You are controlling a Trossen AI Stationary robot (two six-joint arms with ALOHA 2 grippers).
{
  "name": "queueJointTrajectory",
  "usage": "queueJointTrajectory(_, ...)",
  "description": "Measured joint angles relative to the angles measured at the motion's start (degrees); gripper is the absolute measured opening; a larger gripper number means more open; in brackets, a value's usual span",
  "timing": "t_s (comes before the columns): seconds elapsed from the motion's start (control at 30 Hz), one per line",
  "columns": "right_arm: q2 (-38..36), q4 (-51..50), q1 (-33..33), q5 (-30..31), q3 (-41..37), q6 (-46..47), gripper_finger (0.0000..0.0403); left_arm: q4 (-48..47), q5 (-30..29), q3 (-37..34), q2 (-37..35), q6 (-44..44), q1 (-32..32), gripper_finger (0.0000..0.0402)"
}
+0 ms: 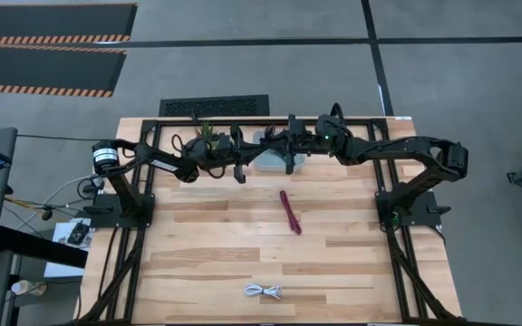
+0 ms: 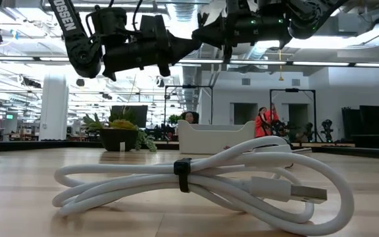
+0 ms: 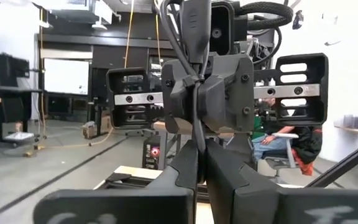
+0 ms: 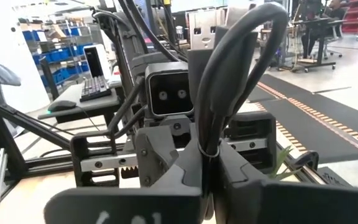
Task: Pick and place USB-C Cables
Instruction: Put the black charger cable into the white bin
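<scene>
A: Which cables appear, and in which view?

B: The high view shows two on the table (image 1: 243,258): a maroon cable (image 1: 290,211) near the centre and a white cable (image 1: 263,291) near the front edge, well apart. The low view shows only the white cable (image 2: 202,181), close to the lens; the maroon one cannot be made out there.

A: Orientation?

B: Maroon cable: a straight bundle, long axis running front to back with a slight tilt toward the right side at its near end. White cable: a flat coil, long axis left to right, bound at mid-length by a dark tie (image 2: 182,175), with a USB plug (image 2: 303,193) at the picture's right end in the low view.

A: What else does each view add?

B: The high view shows a plant (image 1: 208,136) and a pale tray (image 1: 275,159) at the rear edge. The low view shows the plant (image 2: 118,133), the tray (image 2: 226,140) and people in the room behind.

A: End effectors?

B: Both are raised over the rear edge, facing each other. Left gripper (image 3: 201,167): fingers pressed together, holding nothing. Right gripper (image 4: 209,180): fingers likewise closed and empty. Neither touches a cable.
</scene>
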Motion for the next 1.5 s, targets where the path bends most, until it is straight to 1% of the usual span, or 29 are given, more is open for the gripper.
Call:
queueJointTrajectory(0.07, 0.02, -0.20, -0.02, 0.59, 0.00, 0.00, 0.0011, -0.52, 0.32, 0.00, 0.00, -1.06, 0.24, 0.0013)
queueJointTrajectory(0.13, 0.02, -0.48, 0.00, 1.96, 0.00, 0.04, 0.0011, -1.23, 1.45, 0.00, 0.00, -2.37, 0.67, 0.0034)
queueJointTrajectory(0.33, 0.07, -0.49, -0.52, 5.45, -0.04, -1.60, 0.0011, -3.80, 3.79, 0.04, -0.04, -7.39, 2.57, 0.0130)
queueJointTrajectory(0.43, 0.07, -1.07, -1.84, 5.87, -0.04, -1.74, 0.0011, -3.83, 6.38, 0.02, -0.04, -9.54, 3.68, 0.0178)
queueJointTrajectory(0.5, 0.07, -1.84, -2.98, 5.94, -0.04, -1.79, 0.0011, -4.94, 7.30, 0.02, -0.04, -10.71, 4.26, 0.0202)
queueJointTrajectory(0.6, 0.04, -3.74, -5.16, 6.96, -0.02, -2.26, 0.0011, -8.26, 8.11, -0.02, -0.04, -11.66, 4.64, 0.0223)
queueJointTrajectory(0.73, 0.04, -9.61, -7.82, 9.10, -0.02, -3.31, 0.0011, -11.61, 9.14, -0.02, -0.04, -12.09, 4.85, 0.0230)
queueJointTrajectory(0.97, 0.22, -17.65, -9.53, 9.08, -0.02, -4.79, 0.0011, -11.80, 13.42, -0.02, -0.04, -15.21, 4.79, 0.0220)
queueJointTrajectory(1.1, 2.64, -18.83, -9.40, 8.89, 0.00, -3.60, 0.0011, -11.24, 14.48, -0.02, -0.04, -16.82, 4.83, 0.0214)
queueJointTrajectory(1.27, 7.72, -18.68, -9.16, 8.79, 0.00, -0.31, 0.0015, -10.16, 16.92, -0.02, -0.04, -18.35, 4.83, 0.0209)
queueJointTrajectory(1.5, 13.50, -19.87, -7.83, 8.81, -0.02, 0.62, 0.0009, -10.18, 19.43, -0.02, -0.04, -19.83, 4.88, 0.0208)
